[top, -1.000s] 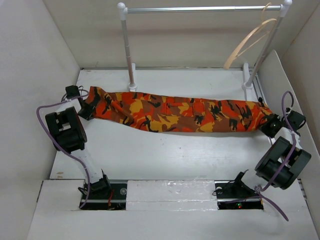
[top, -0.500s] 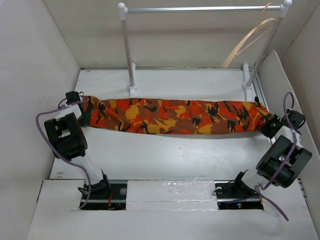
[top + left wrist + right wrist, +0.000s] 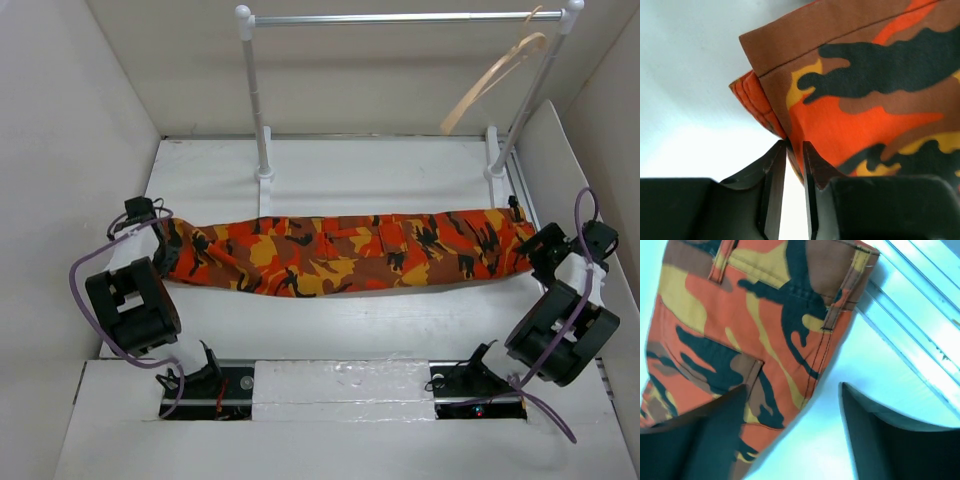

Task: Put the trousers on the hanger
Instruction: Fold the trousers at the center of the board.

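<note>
Trousers: the trousers [image 3: 350,252] lie stretched across the table [image 3: 350,165] from left to right, in front of the clothes rail [image 3: 400,18]. The leg ends are at my left pincer and the waist end is at my right.

Hanger: the hanger [image 3: 495,72] hangs tilted from the right end of the rail's bar, close to the right post. It is well apart from the trousers and from both of my arms.

Left pincer: my left pincer [image 3: 165,245] sits at the left tip of the cloth. In the left wrist view its fingers [image 3: 771,200] are pressed nearly together, with the hemmed corner of a trouser leg lying free ahead of their tips. A second, orange layer of cloth shows just behind that hem.

Right pincer: my right pincer [image 3: 545,250] sits at the waist end, near the table's right edge. In the right wrist view its fingers [image 3: 875,445] are spread wide. The waistband corner, with a belt loop, lies between and ahead of them. One finger overlaps the cloth and the other stands apart over bare table.

Metal track: a grooved strip [image 3: 920,315] runs just beside the waistband.
</note>
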`<state>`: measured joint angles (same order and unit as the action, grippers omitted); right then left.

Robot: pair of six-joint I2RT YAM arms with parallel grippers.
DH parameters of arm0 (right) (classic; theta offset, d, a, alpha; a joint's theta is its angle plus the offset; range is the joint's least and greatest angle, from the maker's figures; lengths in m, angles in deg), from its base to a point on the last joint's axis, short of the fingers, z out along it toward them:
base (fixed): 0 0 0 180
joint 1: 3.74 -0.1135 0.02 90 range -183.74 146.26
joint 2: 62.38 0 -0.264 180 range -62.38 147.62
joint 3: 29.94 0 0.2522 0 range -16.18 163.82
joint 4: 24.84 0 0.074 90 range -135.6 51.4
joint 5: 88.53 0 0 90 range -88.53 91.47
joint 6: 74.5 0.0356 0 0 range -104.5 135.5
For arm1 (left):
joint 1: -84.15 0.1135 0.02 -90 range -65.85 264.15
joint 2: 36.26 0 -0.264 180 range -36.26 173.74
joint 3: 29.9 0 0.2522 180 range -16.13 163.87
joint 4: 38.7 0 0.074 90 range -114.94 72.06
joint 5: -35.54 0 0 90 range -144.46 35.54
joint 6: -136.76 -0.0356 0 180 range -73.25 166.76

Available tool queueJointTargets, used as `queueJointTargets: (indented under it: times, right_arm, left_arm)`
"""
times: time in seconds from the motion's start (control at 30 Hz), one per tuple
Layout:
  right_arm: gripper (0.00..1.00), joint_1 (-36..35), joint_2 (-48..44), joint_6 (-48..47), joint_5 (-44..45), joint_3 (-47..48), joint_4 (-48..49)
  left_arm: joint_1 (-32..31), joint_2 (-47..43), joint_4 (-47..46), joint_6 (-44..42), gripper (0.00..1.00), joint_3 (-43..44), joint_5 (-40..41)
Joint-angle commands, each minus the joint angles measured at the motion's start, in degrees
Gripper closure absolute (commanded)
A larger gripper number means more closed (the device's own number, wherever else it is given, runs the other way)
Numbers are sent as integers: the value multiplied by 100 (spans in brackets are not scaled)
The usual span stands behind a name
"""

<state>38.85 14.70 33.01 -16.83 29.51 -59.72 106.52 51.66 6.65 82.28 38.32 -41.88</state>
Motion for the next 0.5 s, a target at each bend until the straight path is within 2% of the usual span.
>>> queueJointTargets:
  times: [0.0,0.07,0.2,0.27,0.4,0.47]
  right_arm:
    - [14,48,-52,-301,107,431,-225]
    - [1,48,-227,-363,292,572,-357]
    - [0,48,-133,-416,468,529,-366]
    - [0,170,-9,-346,311,345,-68]
    - [0,224,518,-205,29,177,599]
    - [0,224,869,-214,-6,265,723]
  left_arm:
    - [48,-274,250,15,82,460,-238]
    - [48,-477,338,94,81,557,-440]
    - [-5,-960,268,261,80,373,-941]
    - [-5,-1057,286,262,77,373,-1082]
    - [-118,-1294,277,288,76,338,-1223]
    - [-171,-1382,260,262,70,285,-1442]
